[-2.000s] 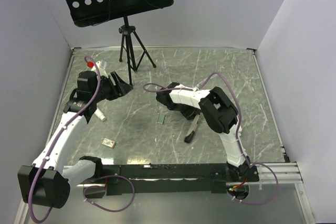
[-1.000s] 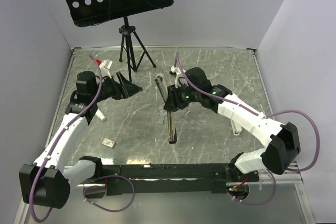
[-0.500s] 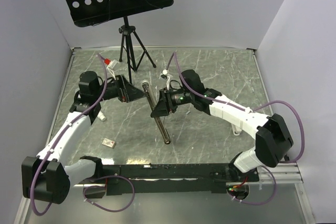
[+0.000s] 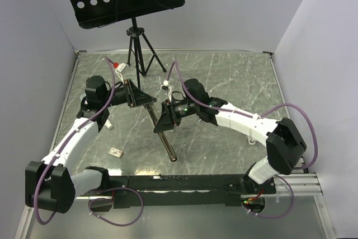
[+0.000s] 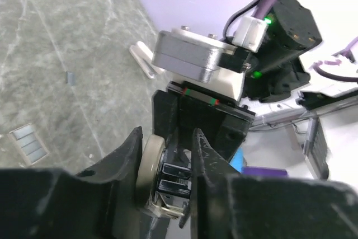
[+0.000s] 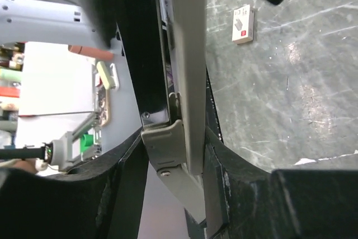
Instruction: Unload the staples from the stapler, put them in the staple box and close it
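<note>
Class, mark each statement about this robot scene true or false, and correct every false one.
1. The right pincer grips the stapler. True.
2. The left pincer hovers far from the stapler. False: it clasps the stapler's end.
3. A tripod stands at the far edge of the table. True.
4. The tan block lies on the right half of the table. False: it lies on the left half, near the left arm.

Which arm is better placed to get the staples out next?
Left. The right tool is clamped midway on the slim grey-silver stapler, so it is busy steadying it. The left tool has the far end between its fingers, probably where it opens.
</note>
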### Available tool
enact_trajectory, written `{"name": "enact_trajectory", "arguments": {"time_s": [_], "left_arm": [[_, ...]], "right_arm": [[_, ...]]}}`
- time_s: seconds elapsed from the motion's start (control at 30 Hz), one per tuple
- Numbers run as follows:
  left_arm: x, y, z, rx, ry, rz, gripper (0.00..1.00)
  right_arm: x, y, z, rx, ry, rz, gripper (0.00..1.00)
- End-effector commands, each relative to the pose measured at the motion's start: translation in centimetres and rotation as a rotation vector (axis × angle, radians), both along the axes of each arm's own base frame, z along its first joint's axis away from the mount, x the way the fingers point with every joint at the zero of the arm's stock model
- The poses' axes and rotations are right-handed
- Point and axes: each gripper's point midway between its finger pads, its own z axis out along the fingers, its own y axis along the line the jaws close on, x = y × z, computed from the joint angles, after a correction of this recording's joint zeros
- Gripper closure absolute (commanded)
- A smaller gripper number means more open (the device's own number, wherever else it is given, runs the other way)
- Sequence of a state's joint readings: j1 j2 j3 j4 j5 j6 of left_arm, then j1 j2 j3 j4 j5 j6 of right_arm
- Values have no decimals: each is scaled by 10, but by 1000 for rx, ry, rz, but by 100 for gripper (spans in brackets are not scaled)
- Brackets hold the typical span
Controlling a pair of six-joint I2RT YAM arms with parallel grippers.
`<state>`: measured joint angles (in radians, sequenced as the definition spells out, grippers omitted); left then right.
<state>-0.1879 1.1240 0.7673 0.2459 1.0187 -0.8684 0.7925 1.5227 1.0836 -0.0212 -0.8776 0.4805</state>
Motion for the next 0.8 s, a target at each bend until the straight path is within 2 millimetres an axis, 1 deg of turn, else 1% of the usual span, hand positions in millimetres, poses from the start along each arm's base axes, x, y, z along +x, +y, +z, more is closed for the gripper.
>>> {"name": "enact_trajectory", "arguments": {"time_s": [0.0, 0.03, 0.07, 0.1, 0.13, 0.17, 0.2, 0.23, 0.27, 0.3, 0.33, 0.4, 0.53, 0.63, 0.67, 0.73, 0.77], "left_arm": [[-7, -3, 27, -58, -15, -33, 99], [0, 0, 19, -32, 46, 21, 99], [3, 1, 19, -16, 47, 47, 99], [5, 4, 24, 1, 21, 75, 99], [11, 7, 18, 23, 52, 129, 99], [13, 10, 19, 32, 58, 160, 99], [15, 12, 21, 35, 60, 185, 99], [17, 14, 21, 38, 68, 208, 99], [23, 18, 15, 52, 102, 264, 99], [25, 20, 17, 56, 104, 287, 99], [27, 23, 16, 61, 109, 313, 99], [33, 28, 16, 59, 131, 369, 99], [35, 28, 13, 39, 182, 385, 99], [40, 28, 8, 28, 218, 402, 99], [41, 27, 5, 23, 237, 404, 99], [40, 25, 5, 10, 239, 384, 99], [39, 24, 2, 8, 252, 382, 99]], "right_arm": [[26, -1, 34, 25, -155, -130, 69], [34, -3, 34, 9, -174, -180, 63], [36, -6, 39, 14, -189, -206, 53], [38, -8, 40, 10, -200, -223, 49], [45, -11, 39, -4, -223, -270, 45], [46, -15, 46, 4, -251, -284, 41], [46, -16, 47, 2, -267, -298, 39], [48, -20, 44, -13, -283, -318, 38], [53, -24, 47, -32, -334, -366, 37], [55, -26, 45, -52, -360, -392, 37], [57, -29, 41, -74, -383, -410, 36], [55, -29, 43, -87, -439, -425, 36], [53, -26, 42, -89, -461, -439, 39], [49, -19, 47, -73, -466, -429, 40], [49, -18, 41, -95, -469, -421, 40], [49, -13, 43, -113, -496, -421, 40], [51, -10, 37, -138, -509, -419, 39]]}}
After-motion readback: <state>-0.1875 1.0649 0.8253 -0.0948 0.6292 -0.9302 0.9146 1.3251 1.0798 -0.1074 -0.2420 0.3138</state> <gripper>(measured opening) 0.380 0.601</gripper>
